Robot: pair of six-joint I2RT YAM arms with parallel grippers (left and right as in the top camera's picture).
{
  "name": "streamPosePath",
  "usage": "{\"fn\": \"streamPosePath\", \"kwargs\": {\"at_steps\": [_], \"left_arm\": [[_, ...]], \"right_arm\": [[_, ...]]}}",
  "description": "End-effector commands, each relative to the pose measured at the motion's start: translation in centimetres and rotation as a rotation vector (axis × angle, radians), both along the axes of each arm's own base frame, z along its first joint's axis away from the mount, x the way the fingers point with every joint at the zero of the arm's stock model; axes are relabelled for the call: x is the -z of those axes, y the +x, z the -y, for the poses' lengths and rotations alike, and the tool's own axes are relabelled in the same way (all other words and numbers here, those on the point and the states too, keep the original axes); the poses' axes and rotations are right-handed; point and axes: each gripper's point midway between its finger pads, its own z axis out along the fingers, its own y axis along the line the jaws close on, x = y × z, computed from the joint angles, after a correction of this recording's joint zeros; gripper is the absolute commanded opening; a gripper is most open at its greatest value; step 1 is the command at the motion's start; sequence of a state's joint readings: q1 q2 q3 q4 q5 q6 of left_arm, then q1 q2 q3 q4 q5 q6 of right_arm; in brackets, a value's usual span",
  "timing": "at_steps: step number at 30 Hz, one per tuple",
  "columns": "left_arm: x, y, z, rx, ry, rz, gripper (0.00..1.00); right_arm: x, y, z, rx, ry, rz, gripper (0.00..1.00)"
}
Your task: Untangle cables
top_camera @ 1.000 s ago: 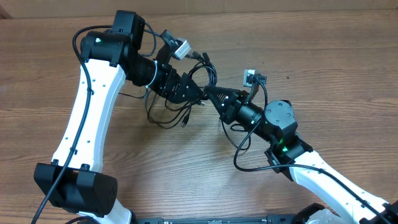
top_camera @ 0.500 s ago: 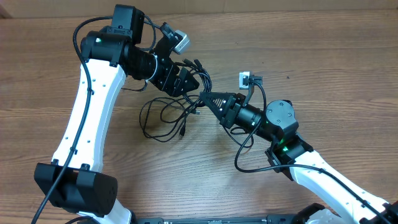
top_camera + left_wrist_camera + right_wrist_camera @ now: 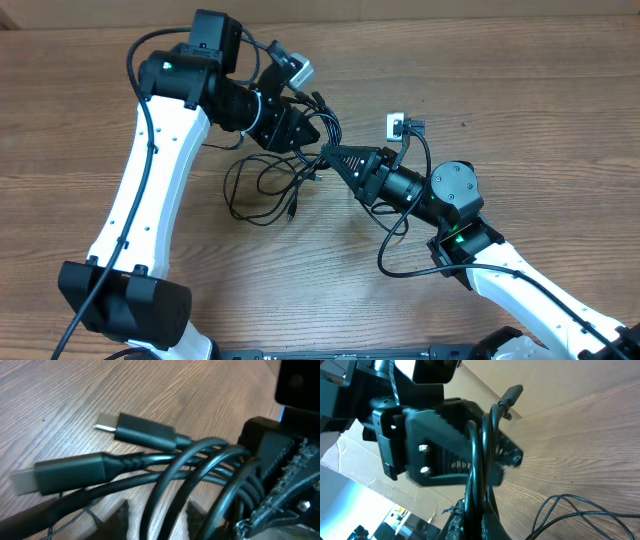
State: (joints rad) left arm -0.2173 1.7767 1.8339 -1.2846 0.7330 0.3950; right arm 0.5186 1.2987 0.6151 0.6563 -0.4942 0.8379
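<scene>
Nearest you, the right claw (image 3: 332, 157) reaches in from the near right corner of the bench (image 3: 520, 120). Its fingers are together and clamped on the cables (image 3: 262, 190), and in its wrist view the black strands rise straight out of its tips. Left of that claw, slack loops of the cables lie flat on the wood around mid-bench, slightly toward the left edge. Just beyond, the left claw (image 3: 310, 138) comes in from the far left side and meets the same bundle, its tips just beside the right claw. Strands run between its fingers, but you cannot tell whether they pinch. Farthest, two plug ends (image 3: 145, 430) stick out past it toward the far edge, one with a silvery tip (image 3: 104, 421).
</scene>
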Motion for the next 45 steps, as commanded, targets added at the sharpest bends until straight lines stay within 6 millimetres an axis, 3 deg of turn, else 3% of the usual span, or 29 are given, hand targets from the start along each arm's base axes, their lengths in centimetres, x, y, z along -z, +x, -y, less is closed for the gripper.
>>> {"fn": "streamPosePath", "kwargs": {"at_steps": [1, 2, 6, 16, 18, 25, 35, 36, 37, 39, 41, 45], "left_arm": [[-0.5, -0.4, 0.5, 0.014, -0.020, 0.005, 0.12], [-0.4, -0.4, 0.5, 0.014, -0.020, 0.005, 0.04], [-0.5, -0.4, 0.5, 0.014, -0.020, 0.005, 0.05], [-0.5, 0.1, 0.2, -0.032, -0.025, -0.016, 0.04], [-0.4, 0.5, 0.0, -0.068, -0.014, -0.025, 0.04], [1.3, 3.6, -3.2, -0.436, 0.133, -0.117, 0.04], [1.5, 3.8, -3.6, -0.478, 0.145, -0.129, 0.04], [1.6, 3.4, -3.5, -0.437, 0.153, -0.115, 0.04], [1.6, 3.3, -3.5, -0.421, 0.161, -0.109, 0.04], [1.9, 2.6, -3.4, -0.364, 0.186, -0.095, 0.04], [2.1, 2.2, -3.5, -0.335, 0.200, -0.090, 0.04], [2.1, 1.7, -3.2, -0.316, 0.194, -0.106, 0.05]], "right_arm": [[-1.6, -0.3, 0.2, -0.006, 0.025, 0.037, 0.04], [-1.6, -0.3, 0.2, -0.005, 0.024, 0.036, 0.04], [-1.1, -0.2, 0.2, 0.001, 0.014, 0.018, 0.04], [2.2, 0.7, 0.9, 0.071, -0.064, -0.106, 0.04], [2.4, 0.7, 0.9, 0.070, -0.070, -0.110, 0.05], [3.2, 0.6, 1.0, 0.070, -0.088, -0.139, 0.05], [3.3, 0.6, 1.0, 0.069, -0.109, -0.117, 0.06], [3.4, 0.6, 1.0, 0.068, -0.120, -0.105, 0.20], [3.4, 0.6, 1.0, 0.068, -0.124, -0.099, 0.28], [3.5, 0.9, 1.2, 0.085, -0.160, -0.051, 0.62], [3.8, 1.6, 1.8, 0.138, -0.193, -0.031, 0.82], [3.7, 2.2, 2.3, 0.183, -0.208, -0.006, 0.87]]}}
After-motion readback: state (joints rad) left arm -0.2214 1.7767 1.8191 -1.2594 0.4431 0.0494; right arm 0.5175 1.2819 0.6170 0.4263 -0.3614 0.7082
